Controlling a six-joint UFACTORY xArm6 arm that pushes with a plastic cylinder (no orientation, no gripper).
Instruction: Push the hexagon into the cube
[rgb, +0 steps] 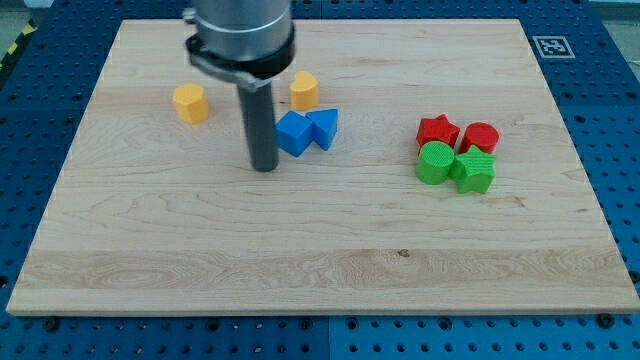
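Note:
My tip (264, 168) rests on the wooden board (320, 270), just left of and slightly below the blue cube (293, 133); whether it touches the cube I cannot tell. A blue triangular block (325, 127) touches the cube's right side. A yellow hexagon (190, 102) lies at the upper left, apart from the rod. A second yellow block (304, 90) sits just above the blue pair, right of the rod.
At the view's right is a tight cluster: a red star (437, 130), a red cylinder, a green cylinder (434, 163) and a green star-like block (473, 172). The arm's dark body (243, 35) hangs over the board's top middle.

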